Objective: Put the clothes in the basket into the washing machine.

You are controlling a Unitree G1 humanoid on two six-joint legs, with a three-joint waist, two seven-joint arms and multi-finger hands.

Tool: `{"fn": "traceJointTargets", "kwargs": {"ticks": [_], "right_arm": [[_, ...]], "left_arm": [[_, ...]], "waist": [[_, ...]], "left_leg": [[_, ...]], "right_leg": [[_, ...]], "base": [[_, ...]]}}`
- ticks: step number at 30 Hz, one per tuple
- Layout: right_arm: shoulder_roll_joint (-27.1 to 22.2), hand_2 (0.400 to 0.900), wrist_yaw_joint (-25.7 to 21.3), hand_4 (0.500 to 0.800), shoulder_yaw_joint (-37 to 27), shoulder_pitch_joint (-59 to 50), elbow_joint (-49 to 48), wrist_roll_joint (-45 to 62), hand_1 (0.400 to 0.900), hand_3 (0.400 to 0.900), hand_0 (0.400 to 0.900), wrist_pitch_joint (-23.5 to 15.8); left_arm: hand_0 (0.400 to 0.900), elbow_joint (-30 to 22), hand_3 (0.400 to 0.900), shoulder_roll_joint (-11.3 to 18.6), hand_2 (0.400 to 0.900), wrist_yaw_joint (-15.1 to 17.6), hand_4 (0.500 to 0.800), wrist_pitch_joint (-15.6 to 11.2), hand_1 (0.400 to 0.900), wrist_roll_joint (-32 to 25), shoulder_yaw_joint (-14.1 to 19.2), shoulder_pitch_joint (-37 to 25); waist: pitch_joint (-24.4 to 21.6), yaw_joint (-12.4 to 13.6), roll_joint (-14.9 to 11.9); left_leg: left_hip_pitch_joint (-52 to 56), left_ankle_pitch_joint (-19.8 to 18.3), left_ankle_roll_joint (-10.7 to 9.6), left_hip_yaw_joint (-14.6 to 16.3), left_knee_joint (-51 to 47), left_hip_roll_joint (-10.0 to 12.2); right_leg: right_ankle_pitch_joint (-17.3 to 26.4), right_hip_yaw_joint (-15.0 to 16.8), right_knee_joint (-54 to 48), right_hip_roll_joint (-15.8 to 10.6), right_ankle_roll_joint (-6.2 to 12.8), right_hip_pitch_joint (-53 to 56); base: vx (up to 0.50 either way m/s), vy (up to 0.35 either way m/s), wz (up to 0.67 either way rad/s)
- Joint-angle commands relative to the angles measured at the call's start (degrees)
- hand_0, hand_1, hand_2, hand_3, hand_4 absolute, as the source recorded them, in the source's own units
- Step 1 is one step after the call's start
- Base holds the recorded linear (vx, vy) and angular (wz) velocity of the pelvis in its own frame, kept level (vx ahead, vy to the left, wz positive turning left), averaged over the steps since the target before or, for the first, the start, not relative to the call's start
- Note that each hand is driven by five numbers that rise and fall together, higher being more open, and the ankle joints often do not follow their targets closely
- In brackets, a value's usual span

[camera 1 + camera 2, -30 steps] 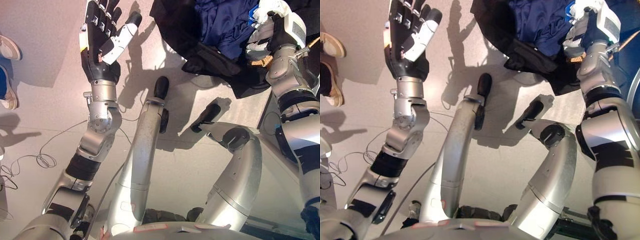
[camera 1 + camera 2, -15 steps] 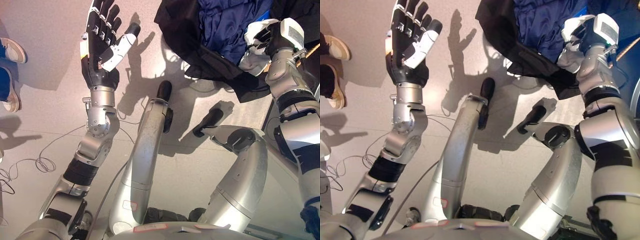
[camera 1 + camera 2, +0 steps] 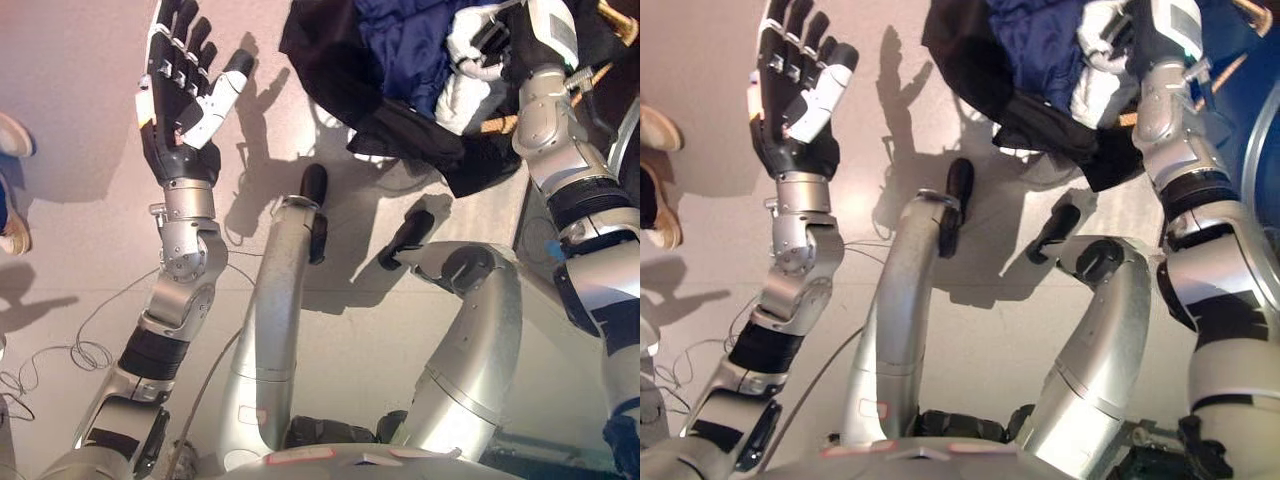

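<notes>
A pile of clothes lies at the top right: a black garment (image 3: pixel 340 70), a dark blue garment (image 3: pixel 400 35) and a white cloth (image 3: pixel 462 95). Brown wicker of the basket (image 3: pixel 500 125) shows under the pile's right side. My right hand (image 3: pixel 505 45) is in the pile with its fingers curled on the white cloth, which hangs below it. My left hand (image 3: pixel 180 100) is held up at the upper left over bare floor, fingers straight and spread, holding nothing.
A person's shoes (image 3: pixel 655 130) show at the left edge. A blue rounded surface with a grey rim (image 3: pixel 1252 120) stands at the right edge, next to my right arm. The floor is grey.
My right hand has moved left and up, and more of the white cloth now hangs from it. The camera has shifted. My left hand stays open.
</notes>
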Motion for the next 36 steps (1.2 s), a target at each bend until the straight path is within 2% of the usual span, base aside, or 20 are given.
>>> {"fn": "traceJointTargets", "kwargs": {"ticks": [1,6,9,13,16,19,25,28,36], "right_arm": [[-2.73,0.400,-5.45,0.500,-4.34,4.00,-9.95,1.55,0.400,0.400,0.400,-4.46],[-6.17,0.400,-5.12,0.500,-12.51,13.49,-23.91,1.51,0.400,0.400,0.400,-5.68],[-6.62,0.400,-5.11,0.500,-19.06,21.20,-30.88,2.35,0.400,0.400,0.400,-6.76],[-5.03,0.400,-5.56,0.500,-26.05,29.34,-36.94,3.63,0.400,0.400,0.400,-7.96],[-2.08,0.400,-6.53,0.500,-32.60,36.05,-41.69,5.93,0.400,0.400,0.400,-9.57],[0.08,0.400,-7.86,0.500,-36.26,39.20,-42.88,7.19,0.400,0.400,0.400,-10.34],[3.51,0.400,-12.40,0.500,-42.77,42.29,-39.46,9.54,0.400,0.400,0.400,-10.66],[3.70,0.400,-14.41,0.500,-43.70,41.51,-35.67,11.17,0.400,0.400,0.400,-10.92],[2.65,0.400,-21.00,0.500,-47.73,41.02,-25.32,10.58,0.400,0.400,0.400,-8.72]], "left_arm": [[0.900,-7.61,0.900,-1.54,0.900,1.20,0.800,-5.06,0.900,3.48,5.20,4.58],[0.900,-7.29,0.900,-1.36,0.900,1.45,0.800,-4.64,0.900,3.72,7.21,7.00],[0.900,-6.42,0.900,-1.65,0.900,1.46,0.800,-4.25,0.900,3.89,8.15,8.24],[0.900,-5.55,0.900,-2.03,0.900,1.13,0.800,-3.58,0.900,4.07,8.45,9.16],[0.900,-4.90,0.900,-2.38,0.900,0.87,0.800,-3.21,0.900,4.43,9.56,10.36],[0.900,-4.56,0.900,-2.33,0.900,0.70,0.800,-3.12,0.900,4.69,10.07,10.83],[0.900,-3.54,0.900,-3.45,0.900,0.47,0.800,-3.03,0.900,4.31,10.32,11.78],[0.900,-2.91,0.900,-3.59,0.900,0.35,0.800,-3.10,0.900,4.09,9.99,11.79],[0.900,-2.71,0.900,-3.73,0.900,0.61,0.800,-3.04,0.900,4.05,9.41,11.12]], "waist": [[-7.41,-2.78,-2.76],[-8.81,-4.89,-3.63],[-9.45,-6.15,-4.30],[-10.22,-6.93,-4.82],[-11.38,-8.55,-5.45],[-12.04,-8.82,-5.57],[-13.13,-9.72,-4.85],[-13.53,-9.71,-4.65],[-14.22,-10.15,-3.86]], "left_leg": [[0.79,-1.09,-1.46,-4.44,-5.29,-0.42],[1.13,-0.66,-1.41,-4.49,-5.86,0.49],[2.37,-0.54,-1.48,-4.64,-6.51,1.10],[4.11,-0.51,-1.57,-4.58,-7.74,1.50],[6.55,-0.82,-1.50,-4.37,-9.46,2.75],[8.00,-0.96,-1.50,-4.07,-10.75,3.38],[8.61,-1.10,-1.39,-3.79,-10.87,3.10],[8.93,-1.22,-1.43,-3.74,-10.77,3.37],[9.76,-1.16,-1.59,-3.22,-11.86,3.62]], "right_leg": [[10.27,2.61,-7.19,2.44,5.80,-3.40],[11.30,1.84,-9.21,3.44,6.37,-2.17],[11.34,1.49,-10.40,4.13,6.34,-0.66],[11.37,1.15,-12.09,5.00,6.43,1.40],[11.78,0.66,-15.15,6.17,6.71,3.95],[11.56,0.35,-17.02,6.91,6.72,5.57],[11.15,0.92,-16.87,7.51,6.53,5.69],[11.38,1.16,-17.06,7.78,6.57,5.89],[11.35,1.80,-18.06,8.41,6.54,6.61]], "base": [[-0.05,0.035,-0.17],[-0.04,0.050,-0.22],[-0.01,0.004,-0.11],[0.00,0.011,-0.08],[-0.01,0.054,-0.32],[-0.01,0.013,-0.14],[0.00,0.004,0.00],[0.01,0.019,-0.08],[0.01,0.001,-0.04]]}}
